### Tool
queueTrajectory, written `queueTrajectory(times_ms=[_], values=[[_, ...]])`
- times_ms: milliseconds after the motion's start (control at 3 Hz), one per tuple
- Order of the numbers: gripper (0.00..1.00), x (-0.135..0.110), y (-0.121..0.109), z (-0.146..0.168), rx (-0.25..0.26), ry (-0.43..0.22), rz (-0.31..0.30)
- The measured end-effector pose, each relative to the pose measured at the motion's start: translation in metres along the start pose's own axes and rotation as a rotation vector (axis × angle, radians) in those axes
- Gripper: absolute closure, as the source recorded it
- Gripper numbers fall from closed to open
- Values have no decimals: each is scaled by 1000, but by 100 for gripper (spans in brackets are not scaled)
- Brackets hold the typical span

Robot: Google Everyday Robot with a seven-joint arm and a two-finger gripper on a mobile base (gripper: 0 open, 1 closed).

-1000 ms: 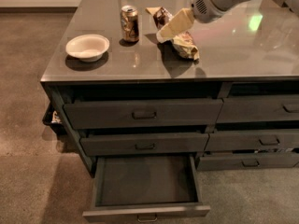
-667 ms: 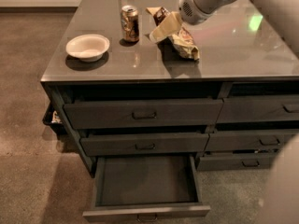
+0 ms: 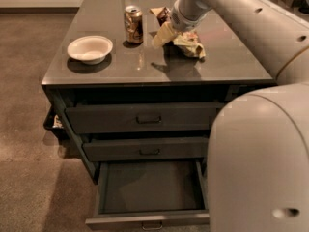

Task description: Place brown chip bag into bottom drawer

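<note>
The brown chip bag [image 3: 189, 41] lies on the grey countertop [image 3: 227, 64], right of centre, with its dark end [image 3: 163, 14] toward the back. My gripper [image 3: 162, 35] hangs over the bag's middle, reaching in from the upper right, just right of the soda can. It hides part of the bag. Whether it touches the bag does not show. The bottom drawer [image 3: 149, 190] is pulled out below the counter, and its dark inside shows nothing in it.
A gold-brown soda can [image 3: 133, 24] stands just left of the gripper. A white bowl [image 3: 90, 49] sits at the counter's left. Two shut grey drawers [image 3: 145, 118] are above the open one. My arm's large pale body [image 3: 260, 158] fills the right foreground and covers the drawer's right side.
The gripper has moved a little left and lower, still over the bag's middle. The arm's body has swung into the right foreground. The bag, can and bowl have not moved.
</note>
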State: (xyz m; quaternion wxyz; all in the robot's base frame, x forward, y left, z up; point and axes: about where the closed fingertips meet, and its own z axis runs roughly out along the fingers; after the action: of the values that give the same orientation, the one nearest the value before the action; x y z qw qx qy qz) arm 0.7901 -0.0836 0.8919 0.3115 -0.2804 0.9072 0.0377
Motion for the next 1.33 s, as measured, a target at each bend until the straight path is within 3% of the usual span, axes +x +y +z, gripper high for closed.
queueTrajectory(times_ms=[667,1000,1333], values=[[64,-9,-1,31,54,53,-8],[87,-11,-2,27,67,47,-10],[100,-10,-10,8,88,19,1]])
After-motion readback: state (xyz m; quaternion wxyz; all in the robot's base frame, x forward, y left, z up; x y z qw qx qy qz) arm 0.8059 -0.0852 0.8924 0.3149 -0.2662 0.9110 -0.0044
